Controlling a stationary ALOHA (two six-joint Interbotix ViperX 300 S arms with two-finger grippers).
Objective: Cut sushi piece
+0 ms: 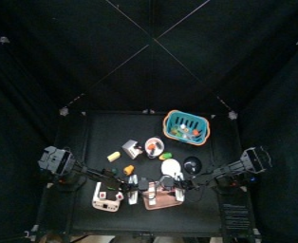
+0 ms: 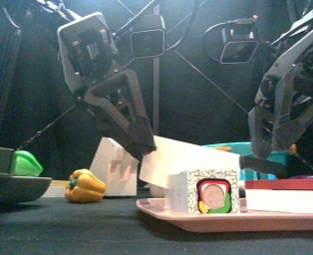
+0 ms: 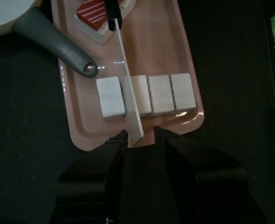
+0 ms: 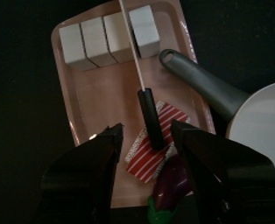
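Note:
A pink tray (image 3: 88, 109) holds a row of white sushi pieces (image 3: 164, 94). A knife (image 3: 126, 79) with a white blade and a black handle (image 4: 150, 109) lies along the row's cut line, between the end piece and the others. My right gripper (image 4: 150, 136) is at the handle's end and open. My left gripper (image 3: 140, 150) is at the tray's other end, with the blade tip right at its mouth. In the front view a cut sushi piece (image 2: 212, 192) faces the camera on the tray (image 2: 186, 212), with the left gripper (image 2: 149, 147) and right gripper (image 2: 268, 139) above it.
A white pan with a grey handle (image 4: 204, 83) lies beside the tray. A red striped packet (image 4: 137, 164) lies under the knife handle. A teal basket (image 1: 186, 125) stands at the back right. A yellow pepper (image 2: 84, 185) and a white box (image 2: 113, 159) are at the left.

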